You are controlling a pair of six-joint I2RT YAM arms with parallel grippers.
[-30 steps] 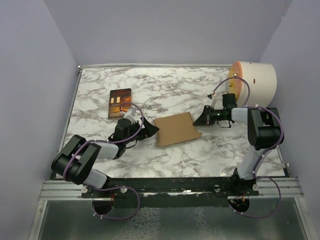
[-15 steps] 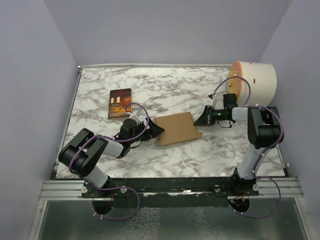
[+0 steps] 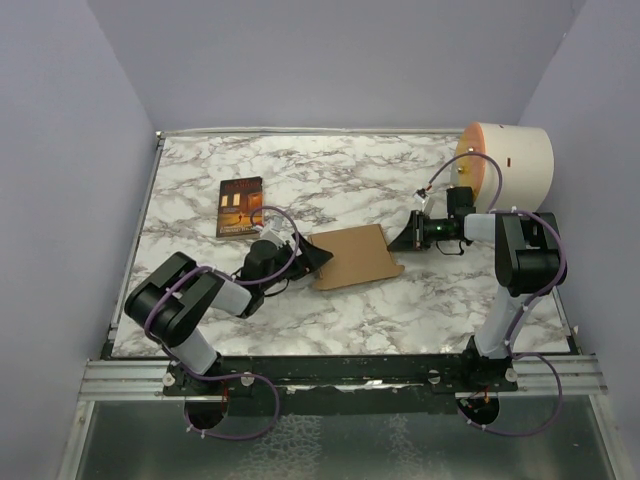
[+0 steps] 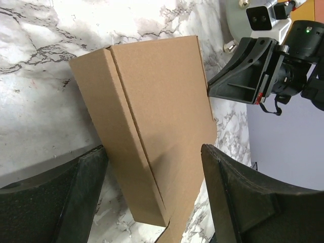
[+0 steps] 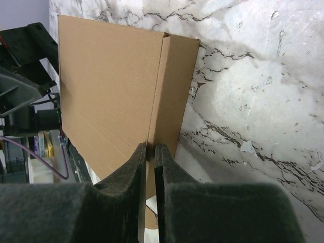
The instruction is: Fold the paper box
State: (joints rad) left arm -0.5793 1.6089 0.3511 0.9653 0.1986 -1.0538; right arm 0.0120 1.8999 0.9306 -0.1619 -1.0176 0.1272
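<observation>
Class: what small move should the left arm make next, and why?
Probably ease the left gripper forward and close on the paper box: its jaws stand open astride the box's edge, while the shut right gripper sits at the opposite edge.

Both arms are bolted to a black base rail (image 3: 340, 368) with a ribbed aluminium strip under it. The left arm (image 3: 185, 300) and the right arm (image 3: 528, 265) alternate pale grey tube links with bulky black joint housings. Purple cables (image 3: 277, 402) loop just below the rail, one under each base, and more purple cable runs along the links above it. The left gripper (image 4: 154, 149) has broad matt-black fingers with angular moulded faces. The right gripper (image 5: 150, 147) has slimmer-looking dark ones. Farthest from the rail, the right wrist carries a white camera block (image 4: 263, 15), a small green light (image 4: 307, 30) and red marks (image 4: 259, 96).
</observation>
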